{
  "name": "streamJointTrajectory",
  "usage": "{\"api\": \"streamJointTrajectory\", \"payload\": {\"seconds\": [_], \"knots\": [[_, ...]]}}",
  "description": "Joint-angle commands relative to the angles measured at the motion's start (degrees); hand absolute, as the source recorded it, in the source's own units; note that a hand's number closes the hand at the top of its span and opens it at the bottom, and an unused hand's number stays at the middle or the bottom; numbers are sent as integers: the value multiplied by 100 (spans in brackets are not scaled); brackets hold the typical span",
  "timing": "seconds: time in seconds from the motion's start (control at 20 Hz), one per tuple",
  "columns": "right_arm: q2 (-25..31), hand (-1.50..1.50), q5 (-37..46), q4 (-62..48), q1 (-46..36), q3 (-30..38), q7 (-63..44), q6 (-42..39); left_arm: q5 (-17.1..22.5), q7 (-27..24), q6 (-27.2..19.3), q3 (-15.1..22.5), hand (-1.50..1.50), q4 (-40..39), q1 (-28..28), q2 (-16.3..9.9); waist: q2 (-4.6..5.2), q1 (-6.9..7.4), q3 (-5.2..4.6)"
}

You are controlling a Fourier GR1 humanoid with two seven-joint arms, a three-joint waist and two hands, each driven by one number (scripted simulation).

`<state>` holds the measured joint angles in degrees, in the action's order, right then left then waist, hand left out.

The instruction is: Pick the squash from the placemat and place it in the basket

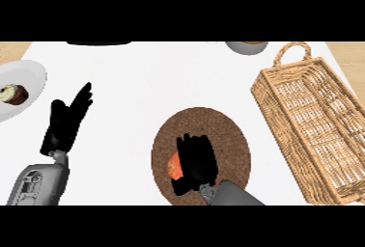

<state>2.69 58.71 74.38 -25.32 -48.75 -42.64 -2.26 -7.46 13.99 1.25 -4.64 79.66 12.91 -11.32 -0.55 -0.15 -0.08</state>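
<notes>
Right hand (194, 161) down over the squash (173, 165) at six o'clock on the placemat (228, 140), fingers curling round it; likely firm, smooth, slippery, best gripped mid-body; basket (314, 130) at three o'clock, left hand (68, 123) open.

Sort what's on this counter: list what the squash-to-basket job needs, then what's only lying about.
Needed: squash, placemat, basket, right hand over the squash.
Lying about: plate with a cupcake, grey bowl, dark item at the far edge, resting left hand.
</notes>
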Motion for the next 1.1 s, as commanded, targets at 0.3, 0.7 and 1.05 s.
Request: {"api": "streamJointTrajectory", "payload": {"seconds": [0.3, 0.7, 1.05], "knots": [[-266, 150, -738, 2616, 197, 215, -898, 276, -54, 14, -33, 82, 0, 86, -55, 105, 17, -22, 11], [-268, 150, -930, 4813, -892, 1011, -2525, -274, -77, -103, -60, -11, 0, -45, -86, 53, 16, -30, 3], [-266, 150, -1605, 5007, -2510, 2339, -3463, -1155, -35, -5, -3, -55, 0, -111, 108, 22, 16, -24, -4]]}}
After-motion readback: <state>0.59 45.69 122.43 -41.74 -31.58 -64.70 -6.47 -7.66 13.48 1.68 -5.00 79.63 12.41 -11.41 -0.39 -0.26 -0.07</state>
